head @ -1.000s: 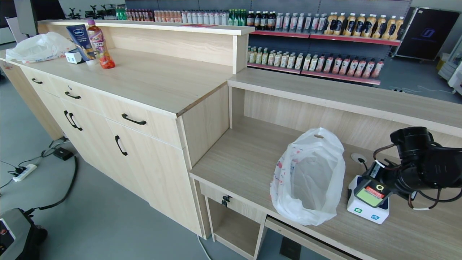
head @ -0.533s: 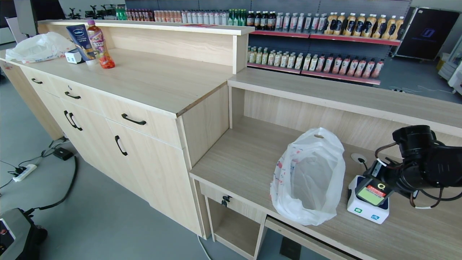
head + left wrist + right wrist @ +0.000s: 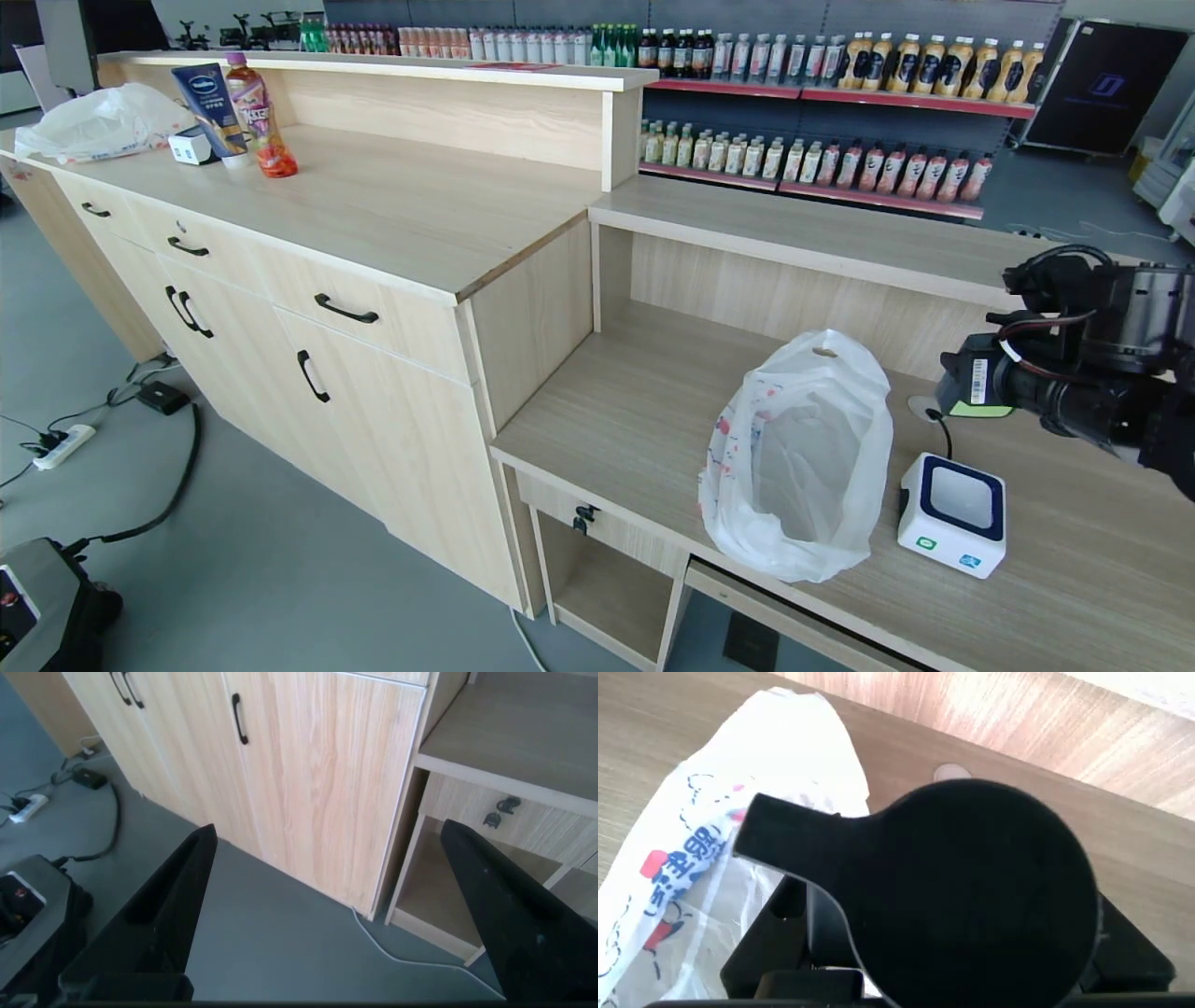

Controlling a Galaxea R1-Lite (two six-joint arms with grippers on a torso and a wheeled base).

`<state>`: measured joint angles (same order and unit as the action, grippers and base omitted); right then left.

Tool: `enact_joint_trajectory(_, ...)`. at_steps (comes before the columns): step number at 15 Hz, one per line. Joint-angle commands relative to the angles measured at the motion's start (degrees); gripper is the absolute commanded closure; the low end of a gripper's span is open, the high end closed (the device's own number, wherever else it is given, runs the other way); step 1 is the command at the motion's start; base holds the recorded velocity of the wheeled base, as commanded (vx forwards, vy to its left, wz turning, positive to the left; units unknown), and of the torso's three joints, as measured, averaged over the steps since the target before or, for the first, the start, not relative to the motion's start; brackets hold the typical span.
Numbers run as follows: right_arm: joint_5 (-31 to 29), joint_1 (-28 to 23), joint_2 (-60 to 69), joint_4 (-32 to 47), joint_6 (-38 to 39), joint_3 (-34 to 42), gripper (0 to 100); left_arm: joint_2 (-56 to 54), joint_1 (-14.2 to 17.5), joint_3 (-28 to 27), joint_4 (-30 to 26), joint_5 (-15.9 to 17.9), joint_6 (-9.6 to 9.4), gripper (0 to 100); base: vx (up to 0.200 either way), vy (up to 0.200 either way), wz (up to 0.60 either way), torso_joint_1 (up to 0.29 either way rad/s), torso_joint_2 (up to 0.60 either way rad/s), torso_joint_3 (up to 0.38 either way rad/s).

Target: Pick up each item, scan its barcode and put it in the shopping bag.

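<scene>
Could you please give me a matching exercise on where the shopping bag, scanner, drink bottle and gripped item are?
Things: 1 shopping bag; 2 scanner; 3 drink bottle; 4 green-labelled item.
Places: A on the high counter beside the blue tube; B held in the right gripper above the low desk; C on the low desk, right of the bag; D on the low desk, left of the scanner.
Pairs: 1-D; 2-C; 3-A; 4-B.
</scene>
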<state>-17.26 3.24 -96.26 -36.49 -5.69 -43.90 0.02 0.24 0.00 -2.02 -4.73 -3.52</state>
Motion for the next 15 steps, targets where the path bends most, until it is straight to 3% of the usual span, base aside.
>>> enact_joint_trajectory(1, 0.1, 2.6, -0.6, -2.7, -0.3, 0.4, 100, 0.0, 0.0, 0.0, 0.0, 0.0, 0.01, 0, 0.000, 0.000, 0.60, -0.002, 0.00, 0.007)
enact_joint_trajectory(3, 0.4, 4.6, -4.4, -8.3, -0.4, -0.7, 100, 0.0, 0.0, 0.0, 0.0, 0.0, 0.01, 0, 0.000, 0.000, 0.60, -0.005, 0.00, 0.009)
enact_joint_trajectory(6, 3.3, 5.9, -10.2, -11.9, -0.2, -2.9, 100, 0.0, 0.0, 0.0, 0.0, 0.0, 0.01, 0, 0.000, 0.000, 0.00, 0.000, 0.00, 0.000)
enact_joint_trajectory(15, 2.9, 3.7, -19.1, -13.0, -2.1, -2.4, 100, 0.0, 0.0, 0.0, 0.0, 0.0, 0.01, 0, 0.000, 0.000, 0.00, 0.000, 0.00, 0.000)
